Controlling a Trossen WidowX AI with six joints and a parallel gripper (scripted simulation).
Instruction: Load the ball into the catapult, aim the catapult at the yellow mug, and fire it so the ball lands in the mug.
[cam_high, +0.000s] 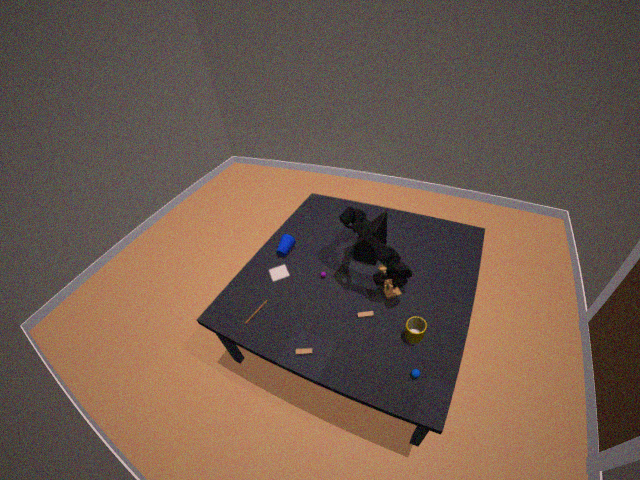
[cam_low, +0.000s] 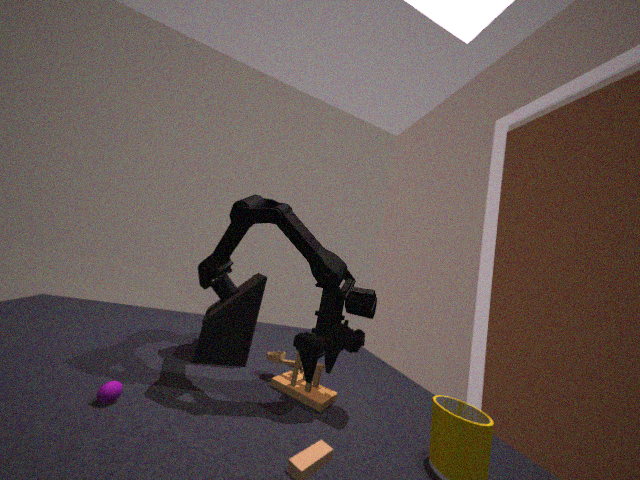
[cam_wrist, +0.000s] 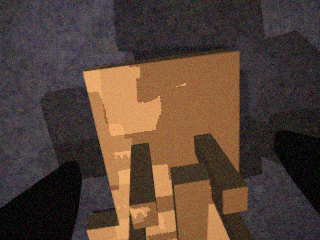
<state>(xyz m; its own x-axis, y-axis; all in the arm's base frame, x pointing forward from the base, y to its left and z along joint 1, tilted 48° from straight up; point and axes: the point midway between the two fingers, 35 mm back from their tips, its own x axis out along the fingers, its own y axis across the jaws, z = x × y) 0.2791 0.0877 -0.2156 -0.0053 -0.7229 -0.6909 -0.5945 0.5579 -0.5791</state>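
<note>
The wooden catapult (cam_high: 391, 291) (cam_low: 321, 397) (cam_wrist: 200, 100) stands on the table, its long arm's cup (cam_low: 276, 355) toward the robot base. No ball shows in that cup. My gripper (cam_low: 318, 376) (cam_wrist: 179, 155) is open and empty, pointing down low over the catapult, its fingers on either side of the frame's uprights. The yellow mug (cam_high: 415, 336) (cam_low: 460, 444) stands upright, beyond the catapult's front end. A purple ball (cam_high: 323, 274) (cam_low: 110, 392) lies on the table left of the catapult. A blue ball (cam_high: 415, 373) lies beyond the mug, near the table corner.
One wooden block (cam_high: 365, 314) (cam_low: 310, 458) lies between the catapult and the table's front edge, another block (cam_high: 303, 351) nearer that edge. A blue cup (cam_high: 285, 244), a white square (cam_high: 279, 272) and a thin orange stick (cam_high: 256, 311) lie along the left side.
</note>
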